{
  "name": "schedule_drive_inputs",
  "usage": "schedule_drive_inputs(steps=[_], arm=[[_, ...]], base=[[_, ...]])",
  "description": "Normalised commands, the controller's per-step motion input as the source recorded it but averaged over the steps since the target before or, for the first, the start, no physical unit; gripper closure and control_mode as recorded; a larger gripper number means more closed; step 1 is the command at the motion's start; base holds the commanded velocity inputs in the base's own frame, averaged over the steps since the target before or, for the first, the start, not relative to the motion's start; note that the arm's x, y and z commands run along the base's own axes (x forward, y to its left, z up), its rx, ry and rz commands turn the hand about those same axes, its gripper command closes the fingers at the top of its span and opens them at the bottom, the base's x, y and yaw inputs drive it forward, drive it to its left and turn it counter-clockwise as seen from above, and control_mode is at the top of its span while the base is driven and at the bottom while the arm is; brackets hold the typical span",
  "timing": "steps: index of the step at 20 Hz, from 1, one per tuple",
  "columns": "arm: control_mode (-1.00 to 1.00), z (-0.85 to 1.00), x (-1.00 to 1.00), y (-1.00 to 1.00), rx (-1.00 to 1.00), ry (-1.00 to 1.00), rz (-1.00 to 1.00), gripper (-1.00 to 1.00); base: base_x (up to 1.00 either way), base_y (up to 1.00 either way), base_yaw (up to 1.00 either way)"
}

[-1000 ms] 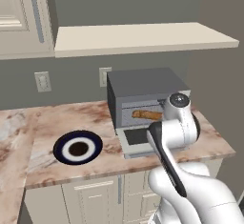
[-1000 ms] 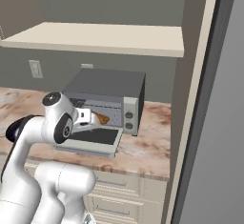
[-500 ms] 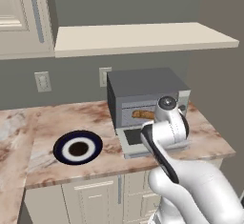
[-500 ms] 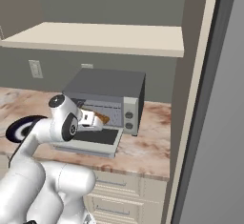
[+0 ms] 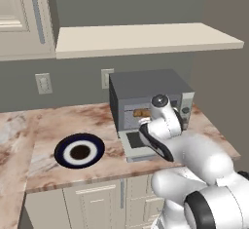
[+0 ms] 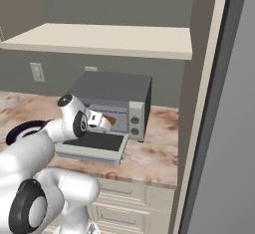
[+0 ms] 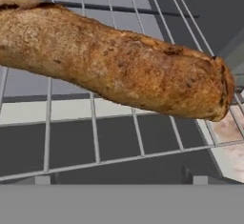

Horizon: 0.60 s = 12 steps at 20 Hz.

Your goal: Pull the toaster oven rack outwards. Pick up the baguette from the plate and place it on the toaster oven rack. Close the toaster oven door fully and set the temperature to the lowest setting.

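baguette on toaster oven rack | plate left of toaster oven

marble counter, shelf, wall outlets

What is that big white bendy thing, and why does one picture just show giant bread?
The white thing is a robot arm in a pretend kitchen. Two cameras ride behind it, one on each side, looking at the counter. There you see a toaster oven with its door folded down, and an empty plate. The third camera sits on the robot's hand, very close up, so the baguette looks huge. It lies on the wire rack. The gripper is open, holding nothing.
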Motion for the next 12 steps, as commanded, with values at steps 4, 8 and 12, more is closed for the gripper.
schedule_drive_inputs(steps=[4,8,12], arm=[[-1.00,-0.02,0.52,0.00,0.00,0.00,-0.09,-1.00],[-1.00,0.00,0.18,0.00,0.00,0.00,-0.05,-1.00],[-1.00,0.22,-0.34,0.03,0.00,-0.02,-0.01,-1.00]], base=[[0.00,0.00,0.00],[0.00,0.00,0.00],[0.00,0.00,0.00]])
